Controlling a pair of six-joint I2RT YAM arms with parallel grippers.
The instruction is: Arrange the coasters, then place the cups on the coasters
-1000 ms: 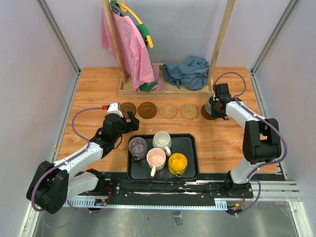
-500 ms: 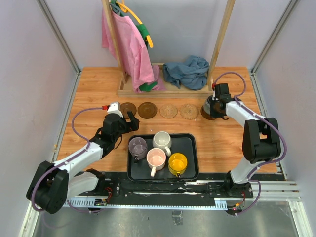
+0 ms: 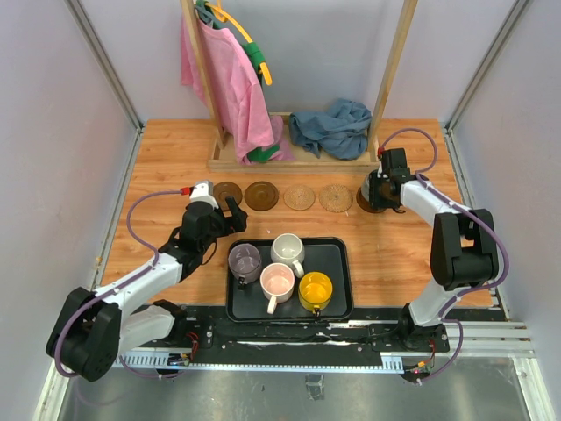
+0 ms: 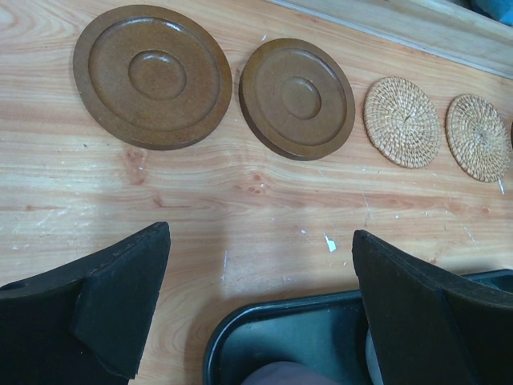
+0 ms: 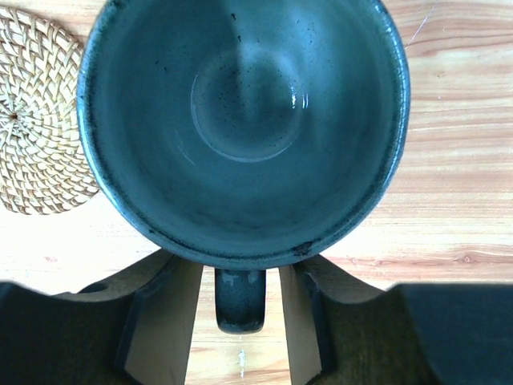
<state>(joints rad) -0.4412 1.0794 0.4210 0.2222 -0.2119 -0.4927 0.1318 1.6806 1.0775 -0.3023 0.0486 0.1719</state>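
Four coasters lie in a row: two dark brown [image 3: 229,193] [image 3: 261,195] and two woven [image 3: 299,196] [image 3: 335,198]. A further dark coaster [image 3: 362,201] shows as a sliver under the grey-blue cup [image 3: 379,189]. That cup [image 5: 244,120] stands upright with its handle [image 5: 240,301] between the fingers of my right gripper [image 5: 240,325], which is open, with a gap on each side of the handle. My left gripper [image 4: 260,305] hangs open and empty over the tray's far left corner. In the black tray [image 3: 344,263] stand the purple-grey [image 3: 244,259], white [image 3: 287,249], pink [image 3: 277,281] and yellow [image 3: 316,288] cups.
A wooden clothes rack [image 3: 298,160] stands behind the coaster row, with a pink cloth [image 3: 230,83] hanging from it and a blue cloth [image 3: 331,127] heaped on its base. Walls close the table's left and right sides.
My right gripper's fingers have parted from the grey-blue cup's handle, which they held before. The cup stays on its coaster. My left arm has not moved.
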